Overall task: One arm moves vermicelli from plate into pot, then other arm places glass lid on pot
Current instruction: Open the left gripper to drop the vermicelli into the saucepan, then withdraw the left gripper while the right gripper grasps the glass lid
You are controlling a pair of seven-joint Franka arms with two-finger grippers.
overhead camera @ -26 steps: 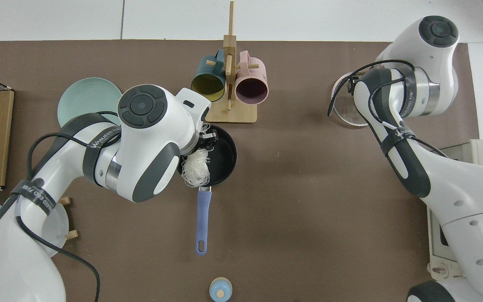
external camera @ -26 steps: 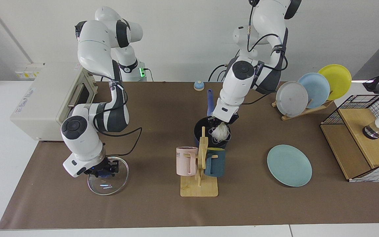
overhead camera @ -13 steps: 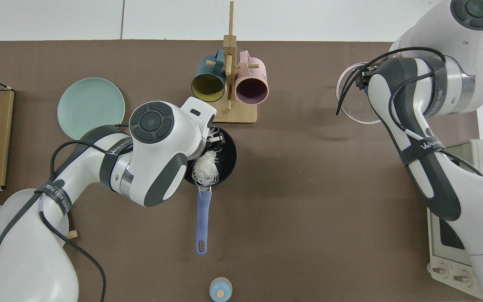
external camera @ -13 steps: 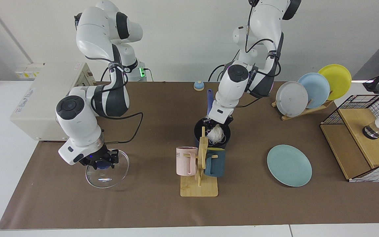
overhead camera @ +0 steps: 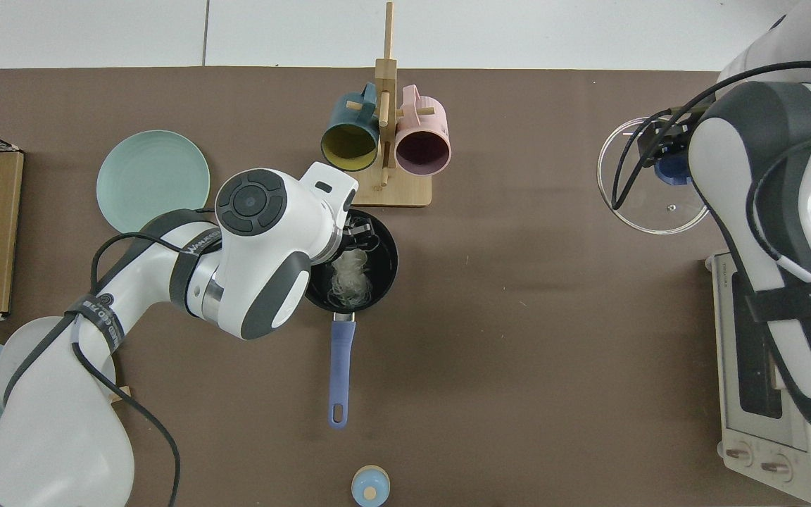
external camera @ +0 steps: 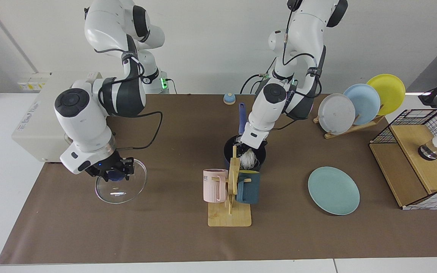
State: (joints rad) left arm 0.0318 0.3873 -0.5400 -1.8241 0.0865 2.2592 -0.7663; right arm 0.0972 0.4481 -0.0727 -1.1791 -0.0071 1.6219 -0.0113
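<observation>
Above the mat, right hand grips glass lid; left hand state unclear.

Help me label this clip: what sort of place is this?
Probably a robotics lab staged as a kitchen: two arms at a covered table, with a mug rack, plate rack and toaster oven.

"WANJEED" partly legible on left arm's strap
</observation>
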